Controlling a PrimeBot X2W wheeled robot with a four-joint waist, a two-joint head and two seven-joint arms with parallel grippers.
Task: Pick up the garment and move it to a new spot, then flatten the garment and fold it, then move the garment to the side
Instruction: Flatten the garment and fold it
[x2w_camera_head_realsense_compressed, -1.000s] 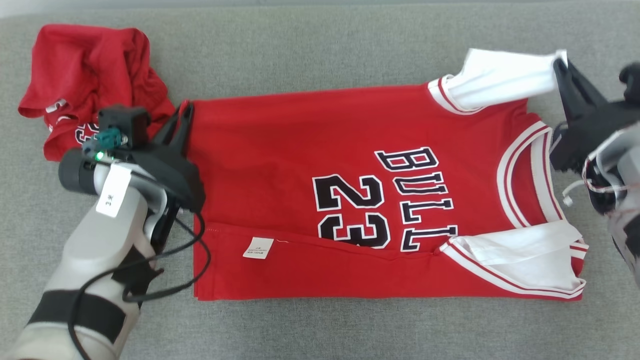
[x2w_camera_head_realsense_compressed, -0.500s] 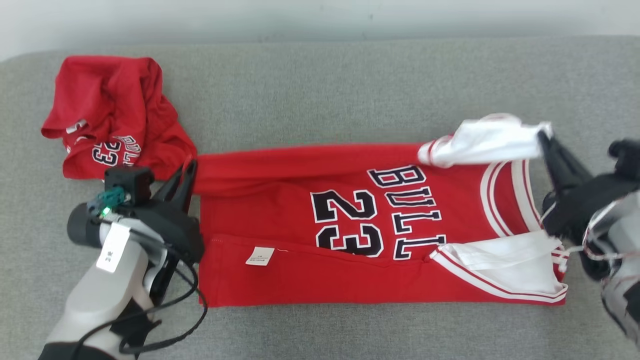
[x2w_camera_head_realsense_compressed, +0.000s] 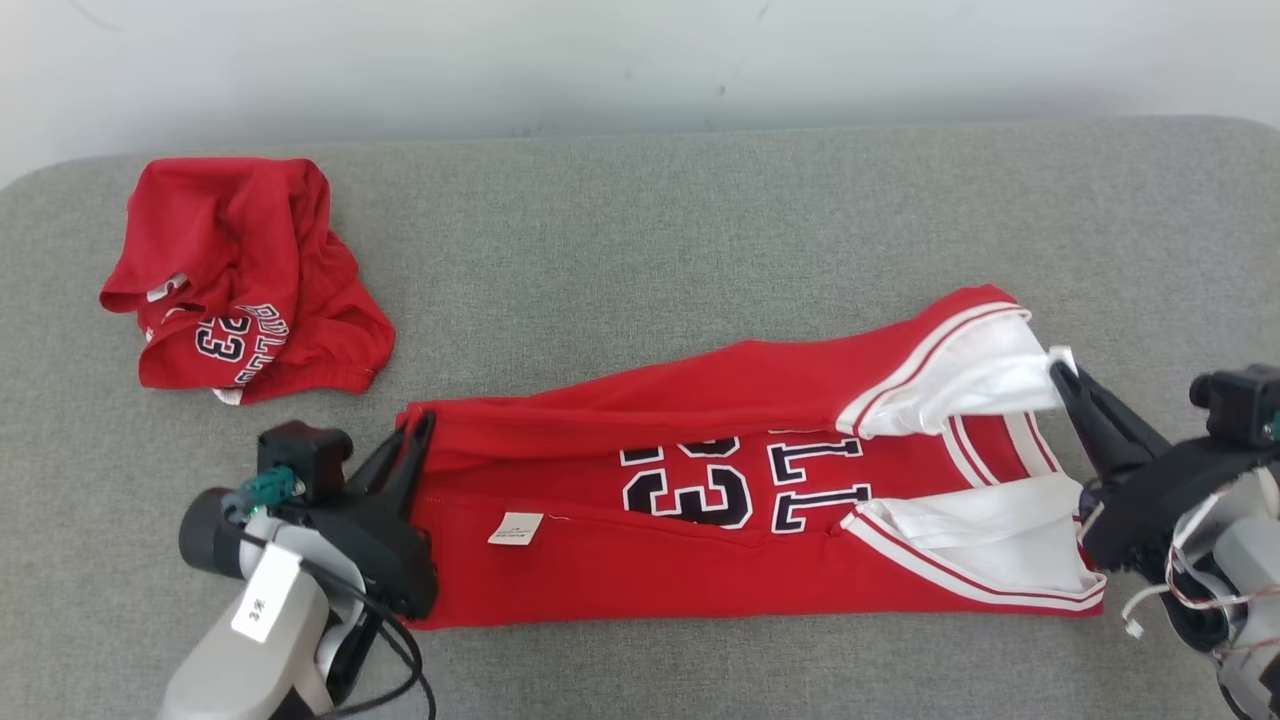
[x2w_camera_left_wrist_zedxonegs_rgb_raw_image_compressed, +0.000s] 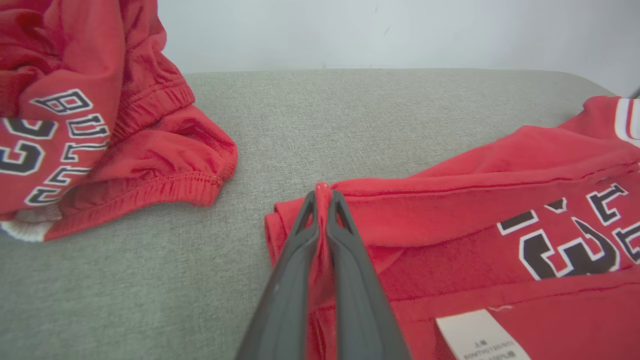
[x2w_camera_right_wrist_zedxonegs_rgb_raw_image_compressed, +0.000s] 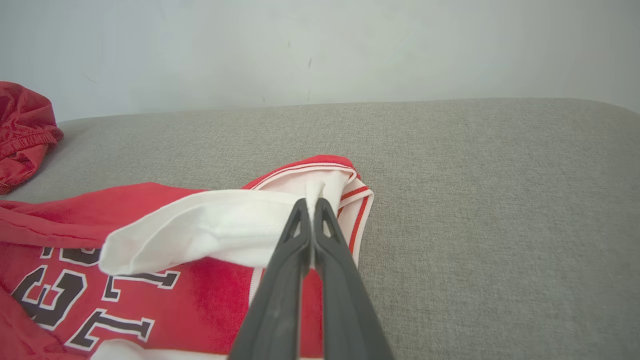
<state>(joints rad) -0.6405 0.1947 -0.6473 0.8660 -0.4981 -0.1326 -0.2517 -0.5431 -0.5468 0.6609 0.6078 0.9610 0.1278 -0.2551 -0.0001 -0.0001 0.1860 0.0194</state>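
Off to my left: crumpled red shorts (x2w_camera_head_realsense_compressed: 240, 280)
They lie bunched on the grey cushion (x2w_camera_head_realsense_compressed: 640, 230), number 23 showing, near its far edge under a pale wall (x2w_camera_head_realsense_compressed: 640, 60).

jersey (x2w_camera_head_realsense_compressed: 620, 585) is showing soft matt red cloth, white trim; shorts (x2w_camera_head_realsense_compressed: 240, 270) showing same matt cloth; cushion (x2w_camera_head_realsense_compressed: 640, 250) looking rough grey weave; left gripper (x2w_camera_head_realsense_compressed: 424, 420), right gripper (x2w_camera_head_realsense_compressed: 1058, 367) showing smooth matt dark plastic
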